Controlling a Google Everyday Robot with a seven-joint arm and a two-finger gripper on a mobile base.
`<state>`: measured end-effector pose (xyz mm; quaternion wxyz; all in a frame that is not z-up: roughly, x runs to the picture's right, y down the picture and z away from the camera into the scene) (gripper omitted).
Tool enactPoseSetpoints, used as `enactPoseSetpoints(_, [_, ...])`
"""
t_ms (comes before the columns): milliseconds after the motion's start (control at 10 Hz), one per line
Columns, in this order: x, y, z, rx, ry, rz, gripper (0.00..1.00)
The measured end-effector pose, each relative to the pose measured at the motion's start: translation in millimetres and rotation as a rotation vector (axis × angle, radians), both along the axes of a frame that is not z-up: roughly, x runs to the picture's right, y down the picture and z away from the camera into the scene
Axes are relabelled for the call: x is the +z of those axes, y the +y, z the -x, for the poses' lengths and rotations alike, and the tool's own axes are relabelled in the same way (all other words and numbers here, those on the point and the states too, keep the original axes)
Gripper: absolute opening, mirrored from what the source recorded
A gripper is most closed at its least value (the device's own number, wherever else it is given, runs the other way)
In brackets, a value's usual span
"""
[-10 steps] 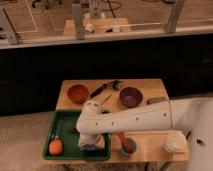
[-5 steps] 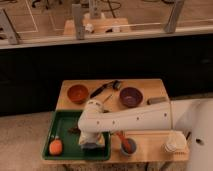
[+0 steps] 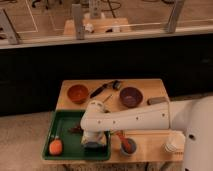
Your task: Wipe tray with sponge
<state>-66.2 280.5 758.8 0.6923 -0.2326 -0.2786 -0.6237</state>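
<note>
The green tray (image 3: 65, 120) lies on the front left of the wooden table. My white arm reaches in from the right and bends down over the tray's right half. The gripper (image 3: 93, 139) points down onto the tray floor, shut on the blue-grey sponge (image 3: 93, 144), which shows just under its tip. A dark brownish smear (image 3: 76, 129) lies on the tray floor left of the gripper. An orange object (image 3: 55, 146) rests in the tray's front left corner.
On the table behind the tray stand an orange bowl (image 3: 77, 93), a black brush (image 3: 103, 89) and a purple bowl (image 3: 130, 96). A small cup with a red item (image 3: 126, 145) is right of the tray. Stacked white cups (image 3: 175, 142) sit at the right edge.
The gripper with the sponge has shifted only slightly on the tray floor, a little to the right. Everything else stays where it was.
</note>
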Motion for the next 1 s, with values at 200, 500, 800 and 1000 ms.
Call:
enactPoseSetpoints(200, [-0.9,-5,9,-0.010,-0.019,-0.004,0.00])
enactPoseSetpoints(500, [-1.0,-4,29,-0.032,-0.047,0.003,0.00])
enactPoseSetpoints(800, [-4.0,0,42,-0.052,-0.065,0.015,0.00])
enactPoseSetpoints(1000, [-12.6,5,45,-0.065,-0.060,0.012,0.00])
